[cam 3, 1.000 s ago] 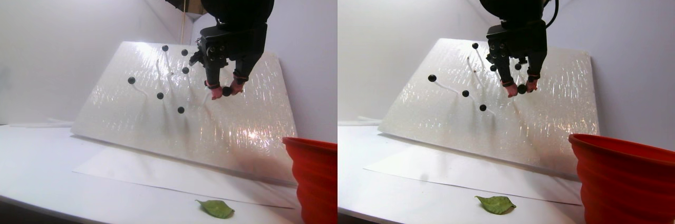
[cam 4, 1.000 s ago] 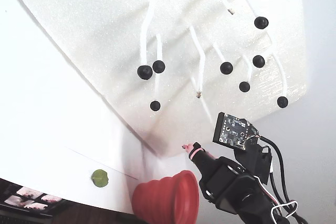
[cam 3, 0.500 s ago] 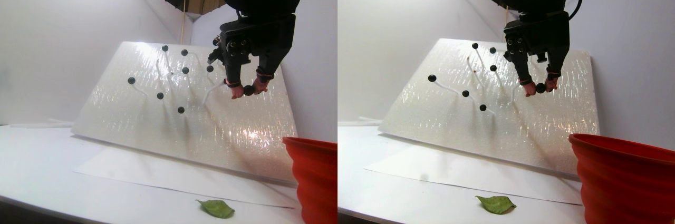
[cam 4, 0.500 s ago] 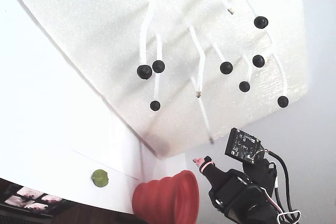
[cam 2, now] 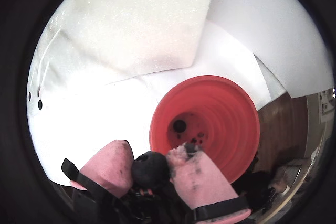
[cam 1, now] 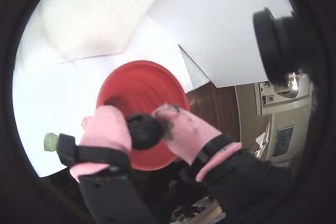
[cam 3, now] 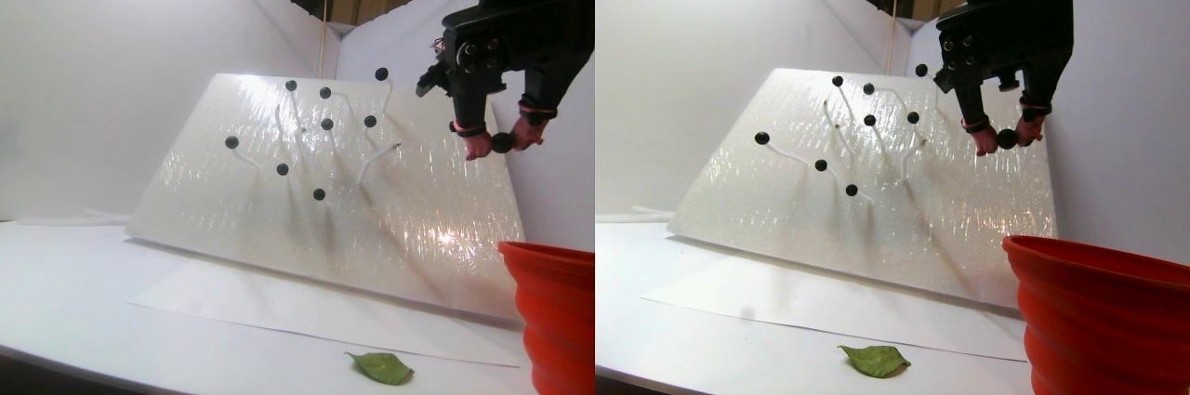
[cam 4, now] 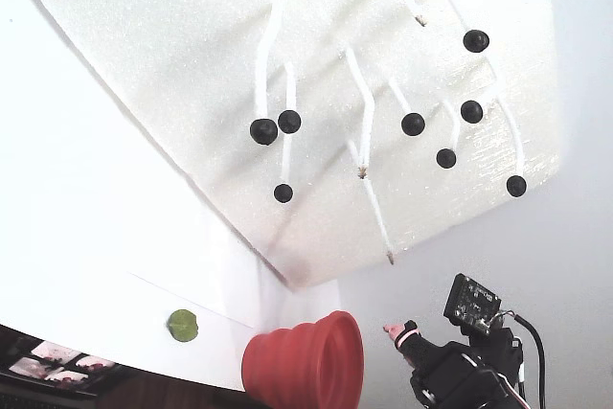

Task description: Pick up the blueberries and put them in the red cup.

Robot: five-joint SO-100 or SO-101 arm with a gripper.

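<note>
Wrist view first: the black arm's gripper (cam 1: 143,127), its two fingertips (cam 1: 107,127) sheathed in pink rubbery sleeves, is clamped on one small, round, matte black-blue berry (cam 1: 143,130), and directly behind the berry lies the wide round mouth of the red ribbed, stepped cup (cam 1: 140,83). In the other wrist view the gripper (cam 2: 149,163) pinches the same berry (cam 2: 149,167) just beside the near rim of the cup (cam 2: 231,124), and at least one dark berry (cam 2: 179,126) lies on the cup's bottom with some small dark specks near it. In the stereo pair view the gripper (cam 3: 502,142) hangs in the air near the right edge of the tilted white foam board (cam 3: 418,218), well above the table, with the held berry (cam 3: 502,142) between the pink tips; the cup (cam 3: 558,311) stands low at the right, apart from the gripper. Eight more blueberries (cam 3: 319,194) sit at the ends of thin white stems on the board, and a green leaf (cam 3: 381,368) lies flat on the white table (cam 3: 74,311) in front. In the fixed view the gripper's pink tip (cam 4: 395,330) shows just right of the cup (cam 4: 306,366), below the board (cam 4: 144,45).
</note>
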